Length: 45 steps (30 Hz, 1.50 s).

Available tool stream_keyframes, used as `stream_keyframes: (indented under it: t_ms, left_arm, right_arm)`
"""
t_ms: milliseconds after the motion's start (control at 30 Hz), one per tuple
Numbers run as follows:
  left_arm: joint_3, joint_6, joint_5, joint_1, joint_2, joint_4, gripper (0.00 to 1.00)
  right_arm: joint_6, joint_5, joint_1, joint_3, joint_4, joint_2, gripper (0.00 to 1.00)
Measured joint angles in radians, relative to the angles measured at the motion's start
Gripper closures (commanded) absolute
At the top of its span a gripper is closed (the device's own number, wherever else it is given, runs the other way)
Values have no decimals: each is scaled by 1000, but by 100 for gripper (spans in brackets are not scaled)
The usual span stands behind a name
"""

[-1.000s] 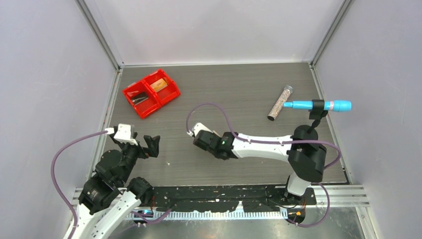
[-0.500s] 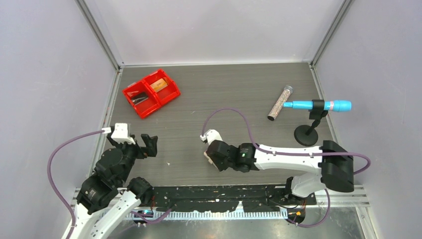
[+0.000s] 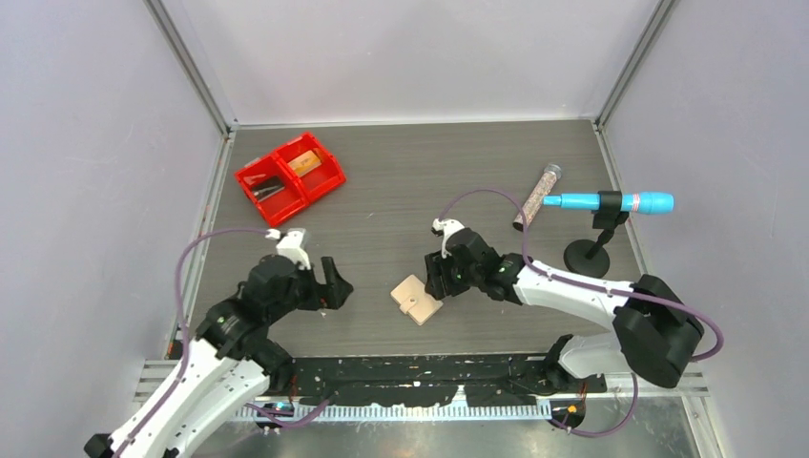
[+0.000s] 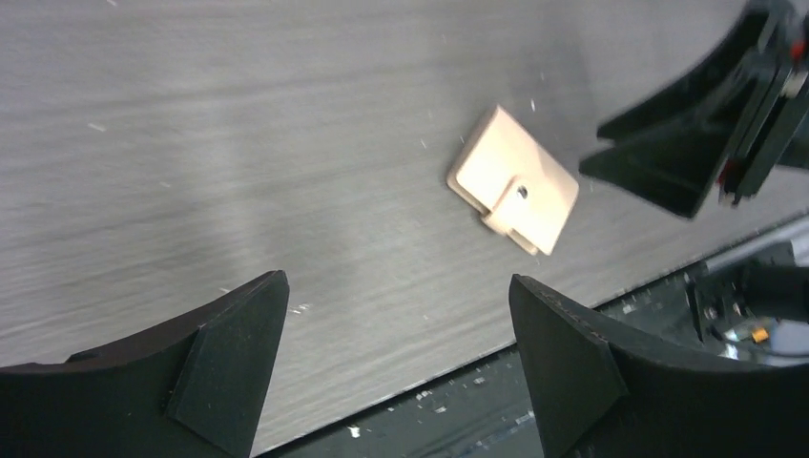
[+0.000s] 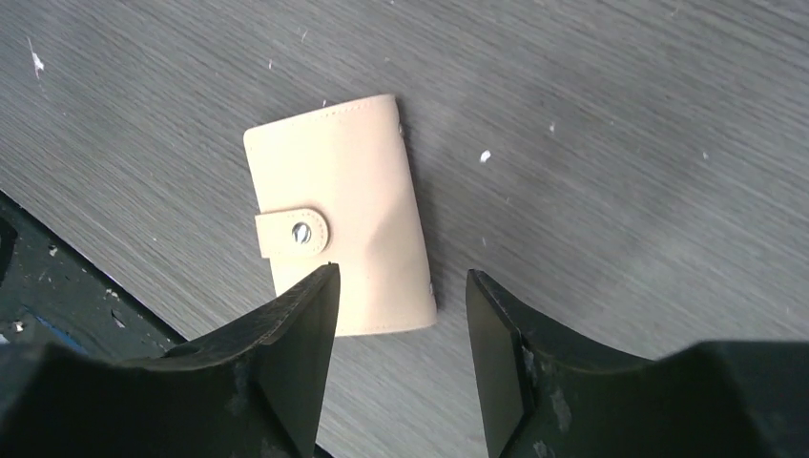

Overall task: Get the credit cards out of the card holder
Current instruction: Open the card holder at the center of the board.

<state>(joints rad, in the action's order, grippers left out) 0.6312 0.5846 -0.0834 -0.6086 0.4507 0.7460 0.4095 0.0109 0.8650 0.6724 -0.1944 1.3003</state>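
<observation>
Your flat tan leather-like card holder (image 3: pixel 416 299) lies snapped shut on the grey wood-grain table (image 3: pixel 429 181), near its front edge. Expect it light and floppy: pin 1 long edge, then lift the snap tab (image 5: pixel 294 232). Your left hand (image 4: pixel 398 281) gapes wide, empty. Your right hand (image 5: pixel 401 286) hovers part-open over the holder, empty. The credit cards are hidden inside.

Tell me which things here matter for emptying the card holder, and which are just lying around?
For the job: card holder, snapped shut, no cards showing.
Lying about: red bin, speckled tube, blue pen on stand.
</observation>
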Motion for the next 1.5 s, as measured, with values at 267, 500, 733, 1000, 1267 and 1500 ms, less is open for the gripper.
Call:
stream_keyframes:
  t_ms: [267, 500, 733, 1000, 1267, 1500]
  left_arm:
    - [-179, 135, 228, -4, 203, -258, 17]
    - [-266, 220, 279, -43, 311, -440, 23]
    - [-264, 251, 284, -132, 468, -560, 29]
    - [-170, 251, 240, -246, 644, -591, 37]
    - [-37, 241, 134, -325, 750, -533, 47]
    - [56, 243, 23, -372, 774, -395, 49]
  right_arm:
    - [-44, 141, -84, 14, 71, 129, 44]
    - [-36, 235, -87, 16, 140, 208, 52]
    - [46, 257, -55, -51, 255, 208, 83]
    - [221, 238, -6, -176, 417, 144, 95]
    - [323, 172, 100, -211, 475, 82, 95]
    - [377, 96, 131, -255, 486, 6, 95]
